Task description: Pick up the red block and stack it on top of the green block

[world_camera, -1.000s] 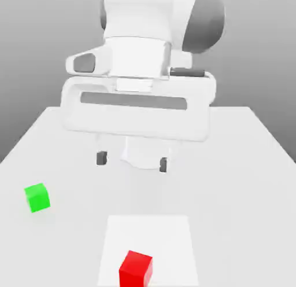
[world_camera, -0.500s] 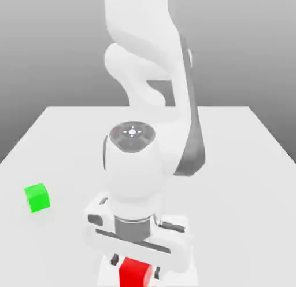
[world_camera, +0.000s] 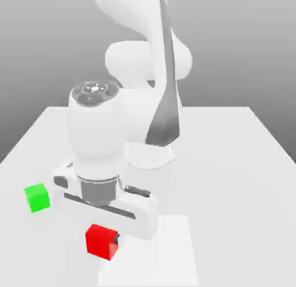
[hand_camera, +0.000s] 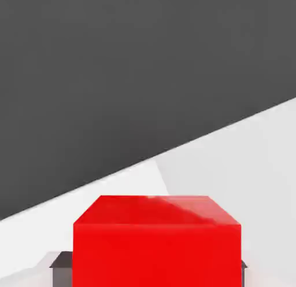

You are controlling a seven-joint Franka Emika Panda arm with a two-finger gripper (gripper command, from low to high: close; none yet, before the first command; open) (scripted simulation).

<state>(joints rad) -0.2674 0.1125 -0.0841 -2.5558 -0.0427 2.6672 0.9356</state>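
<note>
Claw [world_camera: 102, 240] pinches the matte red block [world_camera: 101, 242], a plain cube like the green block [world_camera: 37, 198].

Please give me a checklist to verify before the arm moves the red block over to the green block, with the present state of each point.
1. Red block held between the jaws: ok, the hand view shows a dark pad at each side of it.
2. Red block raised from the table: cannot tell for certain how high it is.
3. Green block resting flat on the table: ok.
4. Top of the green block free for stacking: ok, nothing lies on it.
5. Red block above the green block: not ok, it is off toward the exterior view's right and nearer the camera.
</note>
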